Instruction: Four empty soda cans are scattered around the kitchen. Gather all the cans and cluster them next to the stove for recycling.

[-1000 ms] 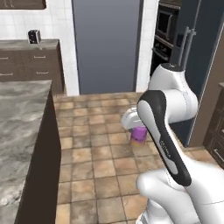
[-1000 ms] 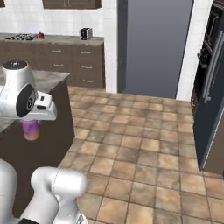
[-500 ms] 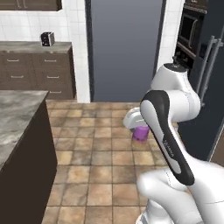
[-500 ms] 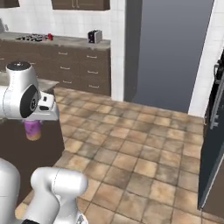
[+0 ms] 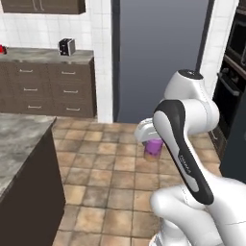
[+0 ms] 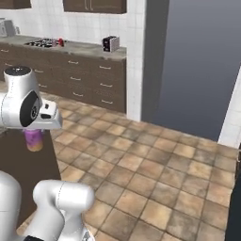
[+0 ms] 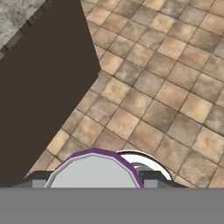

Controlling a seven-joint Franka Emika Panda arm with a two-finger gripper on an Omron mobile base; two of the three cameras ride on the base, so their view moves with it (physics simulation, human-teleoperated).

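Note:
A purple soda can [image 5: 153,152] with a tan band hangs upright above the tiled floor, and my gripper [image 5: 150,139] is shut on it from above. The right base view has the same can [image 6: 34,140] under the gripper [image 6: 36,132], close to the island's dark side. In the hand view the can's grey top with its purple rim [image 7: 93,169] sits between my fingertips [image 7: 151,177]. Far off on the back counter lies the black stove [image 6: 39,43], with a bright red can [image 6: 60,42] just to its right.
A stone-topped island [image 5: 18,140] with dark sides stands to my left. A toaster [image 5: 67,46] sits on the back counter over brown drawers. A tall grey doorway stands in the far wall, with a wall oven [image 5: 235,62] at the right. Tiled floor lies ahead.
The whole picture has shifted in both base views, so the base has driven and turned. The purple can stays in my gripper in the same pose.

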